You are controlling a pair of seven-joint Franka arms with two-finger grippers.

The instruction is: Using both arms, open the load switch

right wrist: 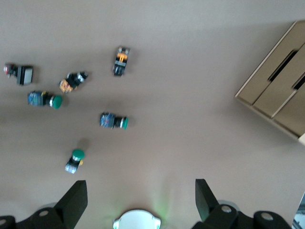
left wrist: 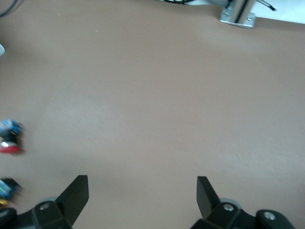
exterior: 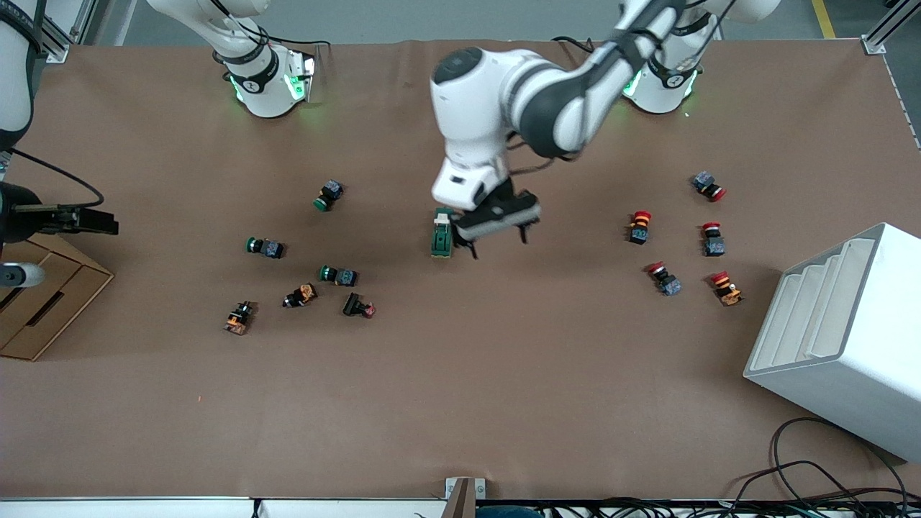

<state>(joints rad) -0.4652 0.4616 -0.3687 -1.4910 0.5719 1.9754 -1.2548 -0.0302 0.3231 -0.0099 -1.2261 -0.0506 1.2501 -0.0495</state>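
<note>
The load switch (exterior: 442, 234), a dark-green oblong block with a white piece at its end toward the robots' bases, lies on the brown table near the middle. My left gripper (exterior: 498, 243) hangs up in the air just beside it, on the side toward the left arm's end, fingers open and holding nothing. In the left wrist view the left gripper (left wrist: 141, 191) stands open over bare table and the switch is out of view. My right gripper (exterior: 108, 221) waits up in the air at the right arm's end of the table, and the right wrist view shows the right gripper (right wrist: 141, 193) open and empty.
Green-capped buttons (exterior: 265, 247) and orange ones (exterior: 300, 295) lie scattered toward the right arm's end. Red-capped buttons (exterior: 639, 226) lie toward the left arm's end, near a white stepped bin (exterior: 842, 331). A cardboard drawer box (exterior: 43, 302) sits under the right gripper.
</note>
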